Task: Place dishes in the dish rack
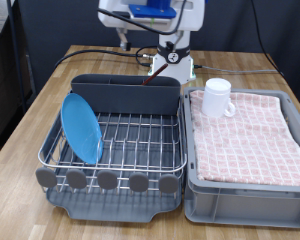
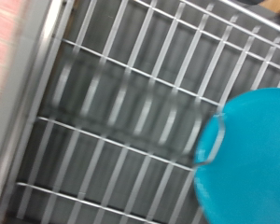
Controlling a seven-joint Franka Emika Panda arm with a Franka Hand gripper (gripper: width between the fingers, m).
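The dark-grey dish rack (image 1: 110, 150) with a silver wire grid fills the exterior view's left and middle. The round blue plate (image 1: 81, 127) stands on edge in the rack's left side. It also shows in the wrist view (image 2: 252, 159), blurred, over the wire grid (image 2: 121, 103). The white mug (image 1: 218, 97) stands upside down on the pink checkered cloth, outside the rack. The gripper (image 1: 170, 60) hangs above the rack's back edge, over the tall cutlery compartment (image 1: 125, 92). A small reddish tip (image 1: 147, 83), possibly the wooden spoon, shows at the compartment's top. No fingers show in the wrist view.
A grey crate (image 1: 245, 190) lined with the pink checkered cloth (image 1: 250, 140) stands to the right of the rack, touching it. Black cables (image 1: 100, 52) lie on the wooden table behind the rack. The table's edge runs along the exterior view's left.
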